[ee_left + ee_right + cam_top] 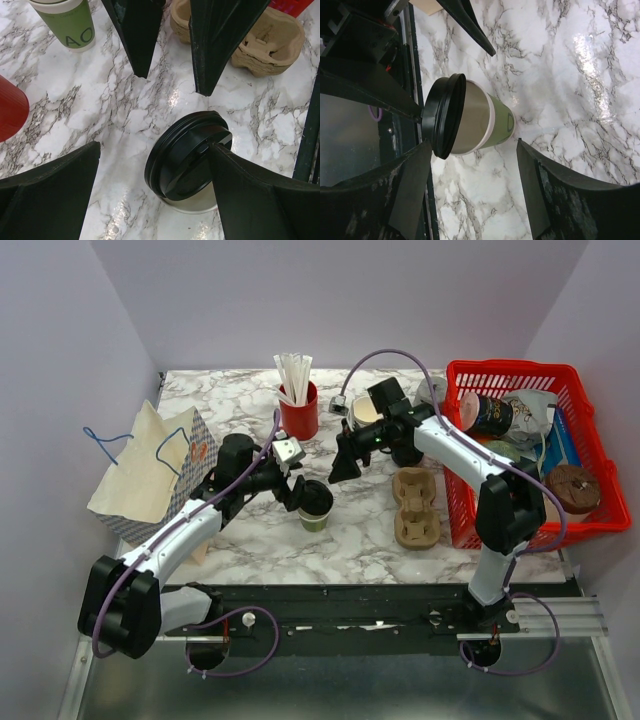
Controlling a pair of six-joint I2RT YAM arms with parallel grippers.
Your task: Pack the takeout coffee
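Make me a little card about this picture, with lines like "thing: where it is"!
coffee cup: upright on the marble table, between the two arms
black lid: tilted on top of the cup
left end effector: open, one finger on each side of the cup
right end effector: open, near the cup, holding nothing
pulp tray: empty, to the right of the cup
paper bag: standing open at the table's left edge
red basket: at the right edge, with things inside

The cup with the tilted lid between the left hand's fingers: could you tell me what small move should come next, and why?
Probably take hold of the cup's tilted lid with the right hand. The black lid is not properly on, the open left hand has a finger on each side, though the cup sits nearer one, and the right hand is open and apart from it.
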